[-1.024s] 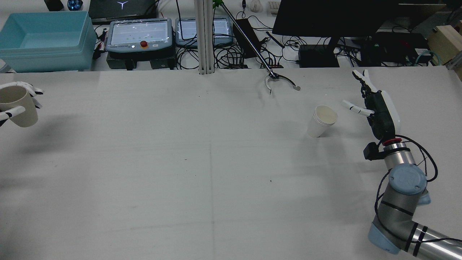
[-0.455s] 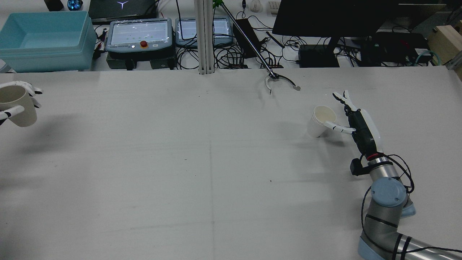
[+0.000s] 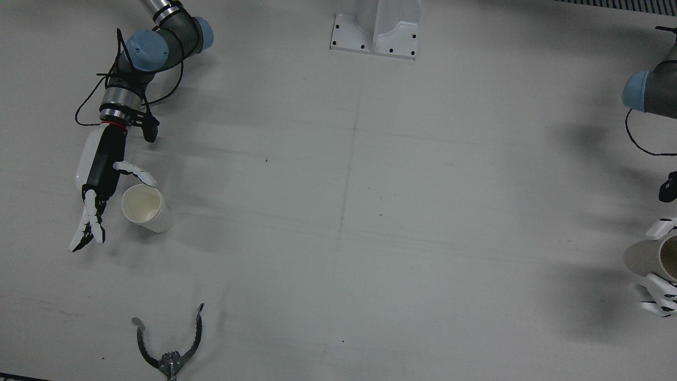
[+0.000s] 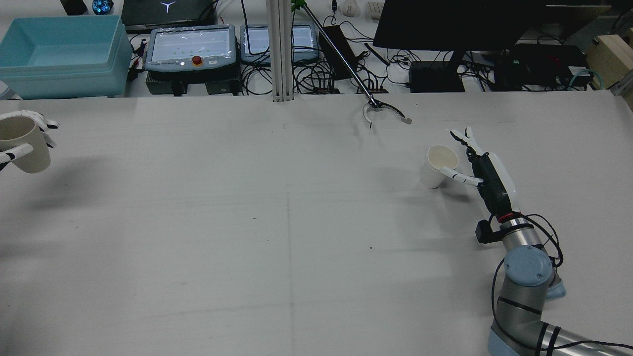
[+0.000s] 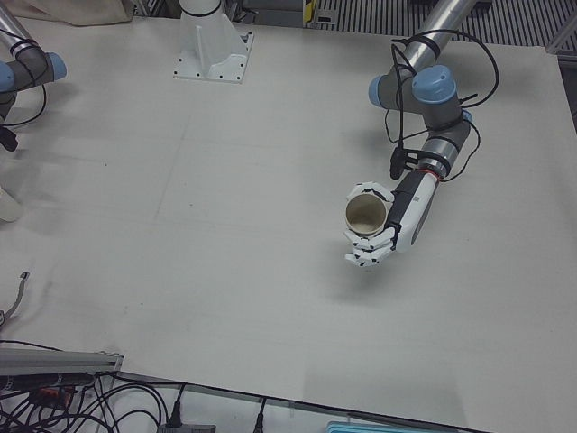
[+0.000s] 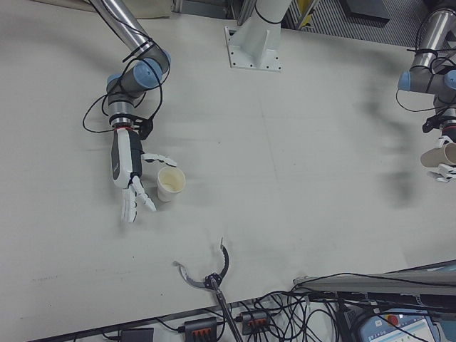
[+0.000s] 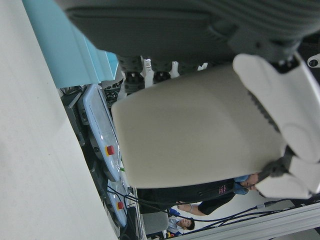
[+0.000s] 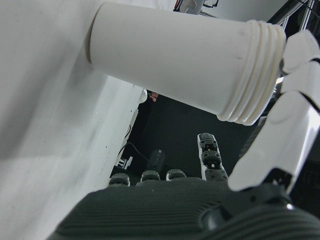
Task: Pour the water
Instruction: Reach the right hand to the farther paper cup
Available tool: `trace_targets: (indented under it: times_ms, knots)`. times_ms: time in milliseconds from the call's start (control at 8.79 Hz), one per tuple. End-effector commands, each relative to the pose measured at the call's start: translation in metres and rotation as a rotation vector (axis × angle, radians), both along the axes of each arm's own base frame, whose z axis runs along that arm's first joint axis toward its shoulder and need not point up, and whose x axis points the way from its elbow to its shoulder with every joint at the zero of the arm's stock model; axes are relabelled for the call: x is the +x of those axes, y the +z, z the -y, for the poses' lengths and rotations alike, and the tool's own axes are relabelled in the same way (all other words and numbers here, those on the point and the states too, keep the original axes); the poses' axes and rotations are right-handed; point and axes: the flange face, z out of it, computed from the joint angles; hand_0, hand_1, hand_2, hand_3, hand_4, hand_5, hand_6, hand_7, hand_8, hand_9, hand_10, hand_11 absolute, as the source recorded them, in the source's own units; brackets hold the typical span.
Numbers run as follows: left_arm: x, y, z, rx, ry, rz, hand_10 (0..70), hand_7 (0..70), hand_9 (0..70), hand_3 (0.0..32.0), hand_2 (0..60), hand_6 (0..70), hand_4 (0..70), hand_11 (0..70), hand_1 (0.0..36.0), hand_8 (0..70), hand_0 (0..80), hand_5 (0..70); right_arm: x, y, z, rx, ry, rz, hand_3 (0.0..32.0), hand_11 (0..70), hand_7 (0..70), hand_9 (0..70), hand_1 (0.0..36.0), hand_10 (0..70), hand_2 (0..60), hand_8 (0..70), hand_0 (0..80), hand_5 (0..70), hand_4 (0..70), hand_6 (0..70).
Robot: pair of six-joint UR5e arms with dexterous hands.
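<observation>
Right hand advanced, spread fingers flanking white cup, ungrasped

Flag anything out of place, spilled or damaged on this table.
Nothing is spilled or damaged. One stray item: a grabber tool lies on the table's far edge, apart from the white paper cups beside the open right hand.

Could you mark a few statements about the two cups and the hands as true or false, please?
1. The left hand holds a beige cup above the table. True.
2. The white paper cup lies on its side. False: it stands upright.
3. The right hand has its fingers closed round the white paper cup. False: the fingers are spread beside it.
4. A grabber tool lies on the table. True.
</observation>
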Motion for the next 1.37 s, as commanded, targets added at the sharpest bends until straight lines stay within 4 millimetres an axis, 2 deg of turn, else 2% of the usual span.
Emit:
trace_targets:
  times_ms: [0,683,910,1251]
  knots:
    - [-0.001,0.000,0.000,0.000,-0.001,0.000,29.5,57.2,35.5,0.0,60.0,22.1,41.1,42.6,21.1,20.8,33.4,46.6,0.001,-0.007,0.005,0.008,0.009,0.021,5.8,0.0,0.7,0.0,16.6,0.0,18.0,0.0,46.0,9.5,0.0,0.0]
    - [0.004,0.005,0.000,-0.006,0.007,0.008,30.3,57.3,36.7,0.0,60.0,23.1,41.5,43.7,21.2,21.8,33.9,47.7,0.006,-0.012,0.012,0.013,0.025,0.019,4.8,0.0,1.1,0.0,16.2,0.0,18.5,0.0,46.0,10.0,0.0,0.0]
    - [0.003,0.010,-0.001,-0.013,0.005,0.013,30.3,57.2,36.8,0.0,60.0,23.1,41.4,43.7,21.1,21.9,33.7,47.8,-0.001,-0.019,0.015,0.021,0.019,0.021,4.8,0.0,0.8,0.0,16.0,0.0,18.5,0.0,45.9,9.8,0.0,0.0]
    - [0.002,0.010,-0.001,-0.012,0.004,0.010,30.4,57.0,36.8,0.0,60.0,23.1,41.2,43.8,21.1,21.9,32.4,47.8,-0.006,-0.016,0.011,0.017,0.010,0.015,5.4,0.0,0.6,0.0,15.7,0.0,17.9,0.0,45.7,10.0,0.0,0.0]
